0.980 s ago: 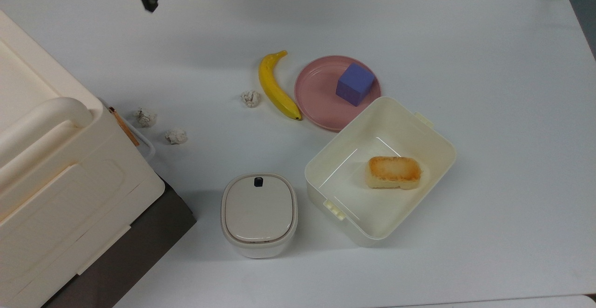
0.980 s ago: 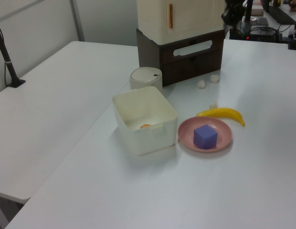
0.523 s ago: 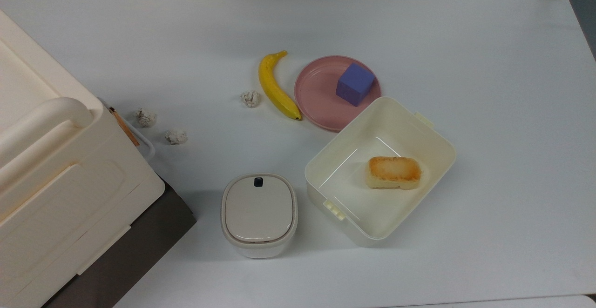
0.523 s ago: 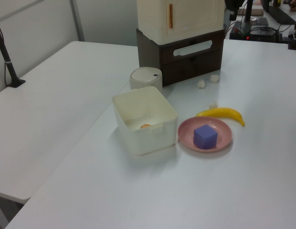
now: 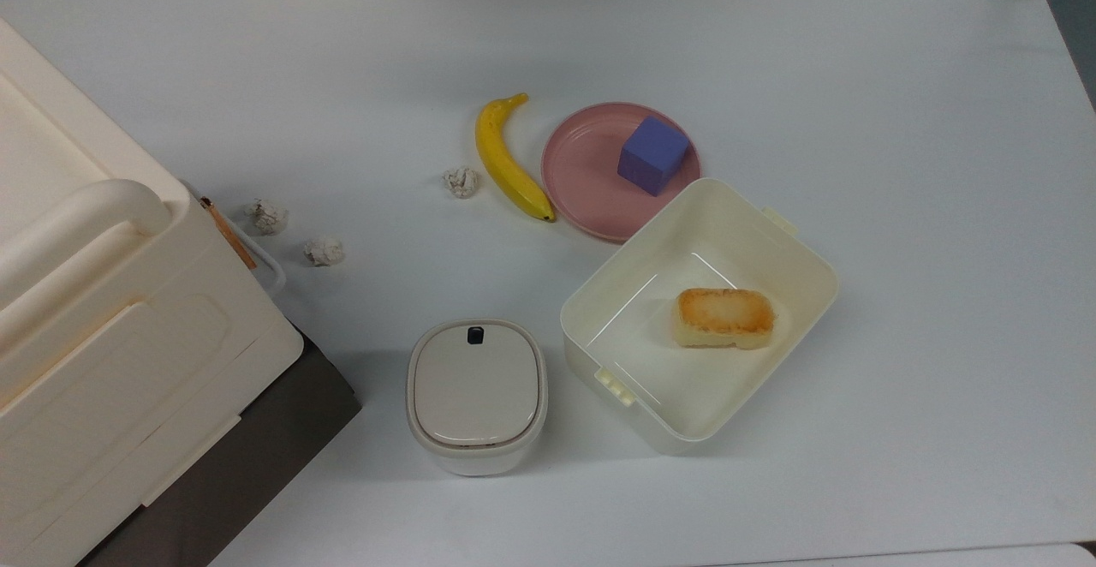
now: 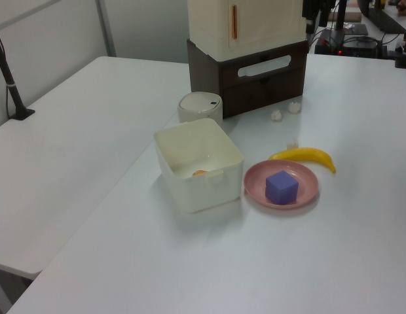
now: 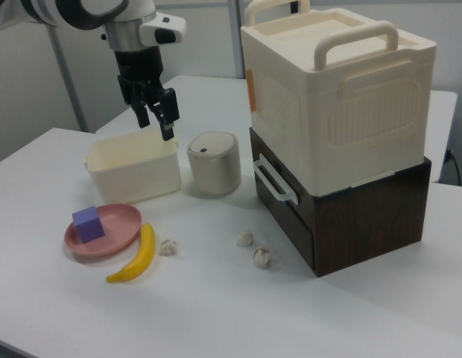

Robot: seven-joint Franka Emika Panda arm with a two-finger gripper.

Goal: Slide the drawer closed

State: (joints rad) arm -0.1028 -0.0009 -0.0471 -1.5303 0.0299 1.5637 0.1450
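Note:
The drawer [image 6: 255,82] is the dark brown front panel with a white loop handle [image 7: 274,181] in the brown base under a cream cabinet body [image 7: 335,97]. Its front looks flush with the base in the left view and the right view. From the top view, a piece of the handle [image 5: 267,265] pokes out below the cream body. My gripper [image 7: 158,123] hangs open and empty in the air at the right view's upper left, well away from the drawer, with nothing between its fingers.
A cream open bin [image 5: 775,233] holds a piece of bread [image 5: 725,317]. Beside it stand a lidded canister [image 5: 476,391], a banana [image 5: 507,164] and a pink plate [image 5: 582,177] with a purple cube [image 5: 653,154]. Three crumpled paper balls [image 5: 324,250] lie near the drawer front.
The gripper, seen a second ago at the top view's upper left edge, has moved out of that view. The drawer and the table objects have not moved.

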